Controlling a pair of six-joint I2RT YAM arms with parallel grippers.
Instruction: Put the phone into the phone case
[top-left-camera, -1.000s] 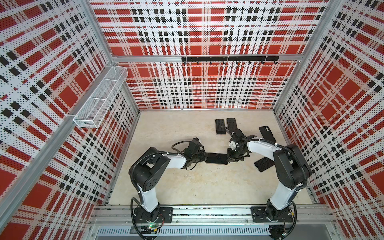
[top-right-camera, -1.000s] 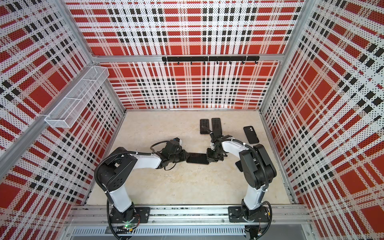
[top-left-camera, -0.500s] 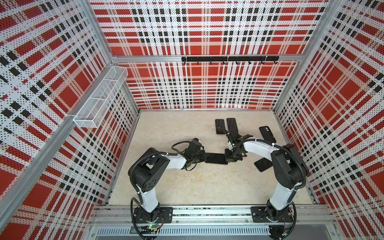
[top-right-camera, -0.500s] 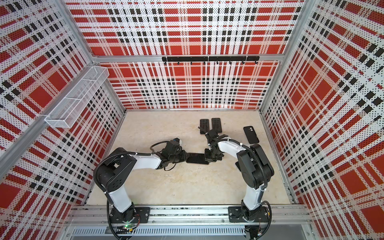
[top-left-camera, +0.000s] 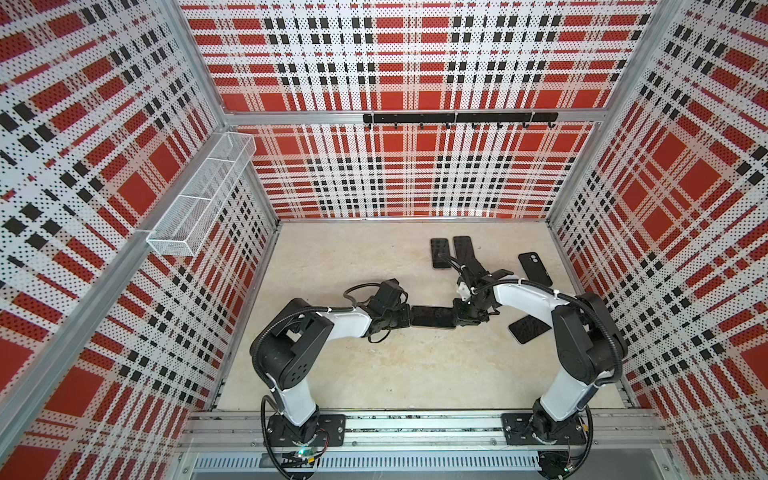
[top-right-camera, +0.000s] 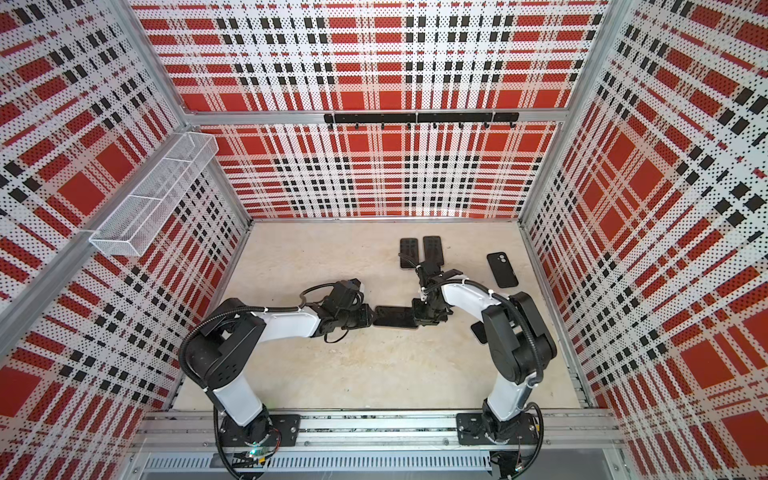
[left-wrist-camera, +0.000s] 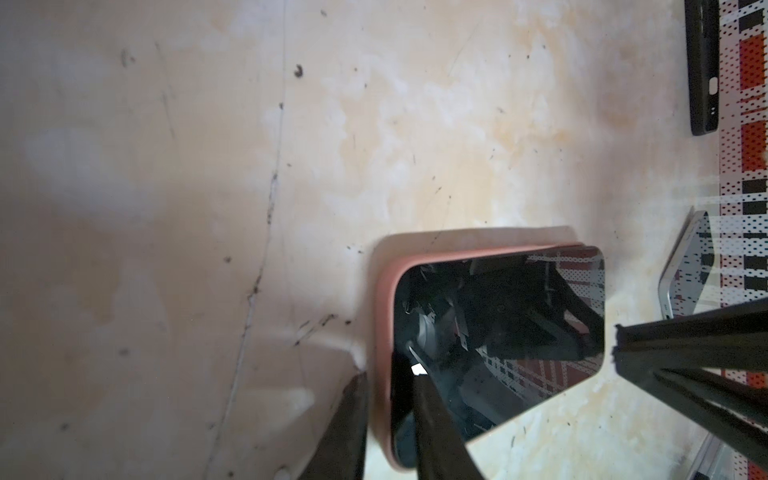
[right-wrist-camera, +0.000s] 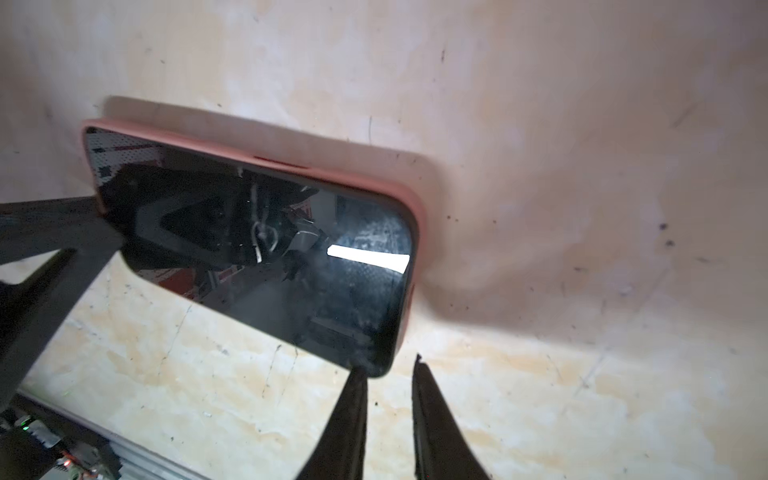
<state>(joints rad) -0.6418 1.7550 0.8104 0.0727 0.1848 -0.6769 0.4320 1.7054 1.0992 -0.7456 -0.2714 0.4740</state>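
Mid-table between the arms, found phone (top-left-camera: 432, 317) flat, screen up, long axis left-right, only partly seated in pink phone case (left-wrist-camera: 384, 316). Noted left gripper (left-wrist-camera: 388, 390) clamped on case's left end, one finger on glass, one outside rim. Noted right gripper (right-wrist-camera: 390, 368) narrowly parted, empty, beside right-end corner. Farther back, saw two spare phones (top-left-camera: 439, 253) side by side.

Glossy glass on phone (left-wrist-camera: 498, 332), mirror-like refl. Matt, smooth pink phone case (left-wrist-camera: 384, 311), prob. silicone/soft plastic. Beige table (left-wrist-camera: 166, 166): matt, stained, fine scratches + specks. Perforated printed walls (top-left-camera: 415, 62). White metal wire-mesh basket (top-left-camera: 199, 199). Bare alu frame (top-left-camera: 291, 119), dull sheen.
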